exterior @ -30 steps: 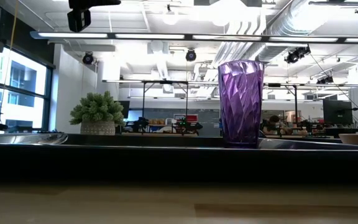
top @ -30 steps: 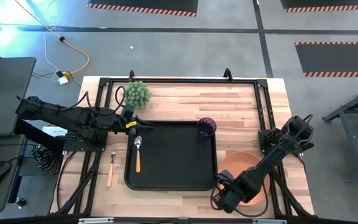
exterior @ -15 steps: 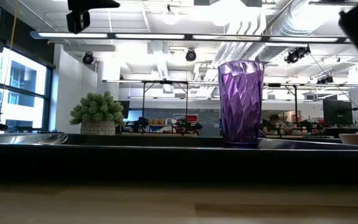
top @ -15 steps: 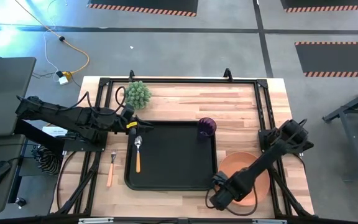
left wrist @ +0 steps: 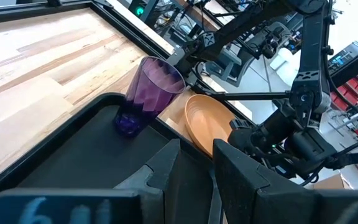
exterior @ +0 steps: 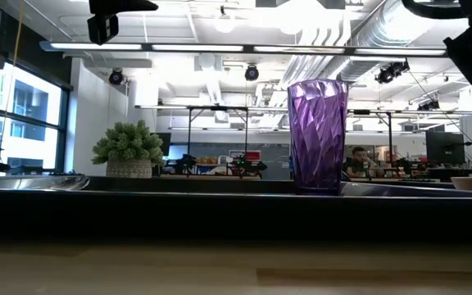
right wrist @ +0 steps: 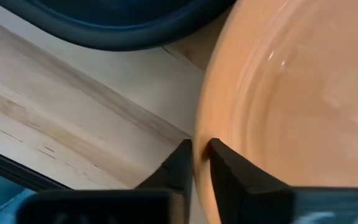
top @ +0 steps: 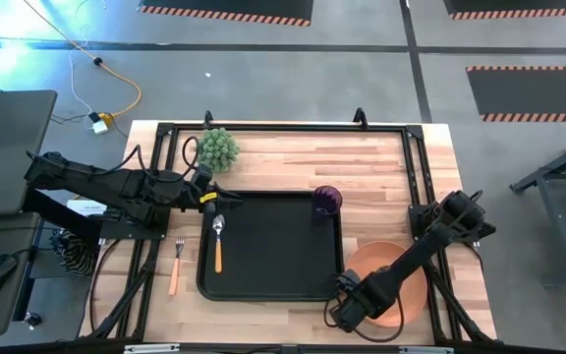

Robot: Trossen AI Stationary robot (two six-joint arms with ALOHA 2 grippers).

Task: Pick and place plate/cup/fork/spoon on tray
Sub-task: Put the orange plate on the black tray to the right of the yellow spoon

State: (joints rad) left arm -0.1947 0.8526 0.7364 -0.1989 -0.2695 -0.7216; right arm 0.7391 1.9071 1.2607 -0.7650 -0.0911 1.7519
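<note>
Robotics lab, exposed ceiling ducts (exterior: 400, 33), strip lights (exterior: 220, 47), hazard-taped floor mats (top: 226, 10), more robot rigs (exterior: 211, 139) behind

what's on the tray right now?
On the tray: the spoon near its left edge, the cup upright in a far corner. Plate and fork remain off it.

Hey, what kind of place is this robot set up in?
Probably a robotics lab or workshop: striped floor markings, exposed ceiling ducts, and more rigs behind the table.
</note>
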